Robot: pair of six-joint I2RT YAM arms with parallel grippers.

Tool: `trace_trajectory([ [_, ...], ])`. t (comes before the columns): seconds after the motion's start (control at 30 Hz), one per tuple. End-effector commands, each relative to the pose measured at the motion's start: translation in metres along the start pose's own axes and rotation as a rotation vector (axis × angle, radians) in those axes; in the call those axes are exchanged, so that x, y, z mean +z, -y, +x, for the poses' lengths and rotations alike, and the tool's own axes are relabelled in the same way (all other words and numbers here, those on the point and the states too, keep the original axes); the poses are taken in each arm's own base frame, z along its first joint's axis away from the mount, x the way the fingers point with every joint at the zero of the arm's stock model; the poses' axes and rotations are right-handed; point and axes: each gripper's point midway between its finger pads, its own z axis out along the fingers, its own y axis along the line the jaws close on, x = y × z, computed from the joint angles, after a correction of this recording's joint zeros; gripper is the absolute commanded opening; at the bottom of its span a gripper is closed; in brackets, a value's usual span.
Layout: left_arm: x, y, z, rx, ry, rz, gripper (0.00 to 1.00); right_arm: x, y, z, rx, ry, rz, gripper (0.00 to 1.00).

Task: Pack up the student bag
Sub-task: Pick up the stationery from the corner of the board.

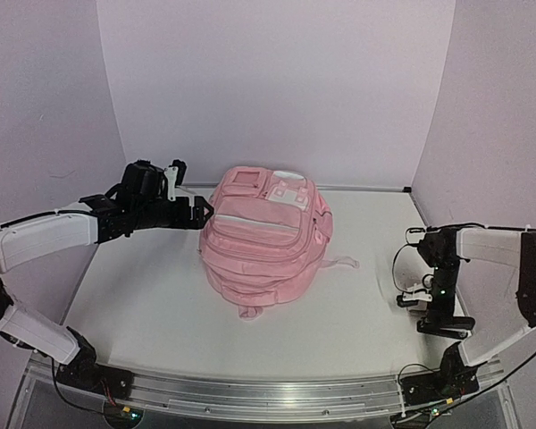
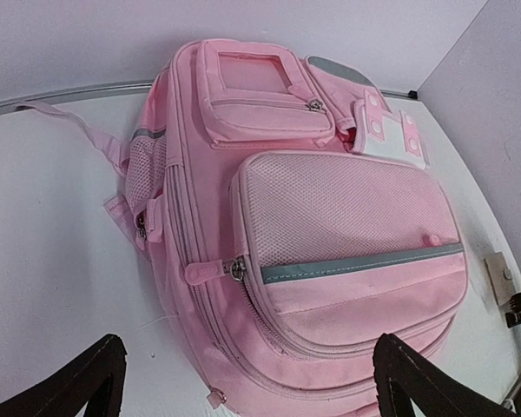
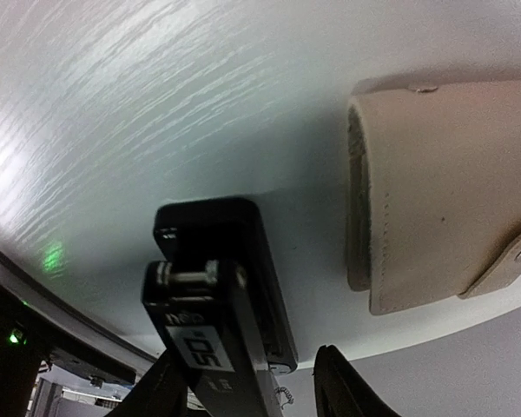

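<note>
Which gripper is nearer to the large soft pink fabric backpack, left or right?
Left. The left gripper hovers beside the pink backpack, at its left side near the top. The right gripper is far off to the backpack's right, low over the white table.

High rear overview, close wrist views; student bag point(image 1: 263, 237) in overview and left.

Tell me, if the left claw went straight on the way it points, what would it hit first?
Most likely the large soft pink fabric backpack: the open left gripper faces its mesh front pocket, with nothing visible between.
</note>
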Motion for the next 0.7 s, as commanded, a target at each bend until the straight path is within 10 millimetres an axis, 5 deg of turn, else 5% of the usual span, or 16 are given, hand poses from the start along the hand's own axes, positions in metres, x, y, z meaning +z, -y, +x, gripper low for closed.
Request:
trace_trajectory([
  [0.0, -0.014, 0.002, -0.014, -0.014, 0.058, -0.001, 1.0, -0.001, 0.026, -0.02, 0.029, 0.068, 0.063, 0.38],
  [0.13, -0.014, 0.002, -0.013, -0.012, 0.054, -0.002, 1.0, -0.013, 0.045, -0.049, 0.039, 0.132, 0.069, 0.17],
  [0.3, -0.017, -0.001, -0.014, -0.011, 0.057, -0.017, 1.0, -0.023, 0.068, -0.095, 0.024, 0.175, 0.081, 0.06],
  [0.47, -0.02, -0.001, -0.011, -0.009, 0.049, -0.014, 1.0, -0.035, 0.098, -0.15, 0.027, 0.22, 0.108, 0.0],
  [0.67, -0.022, -0.003, -0.008, -0.004, 0.031, -0.028, 1.0, -0.066, 0.089, -0.195, 0.035, 0.306, 0.046, 0.0],
])
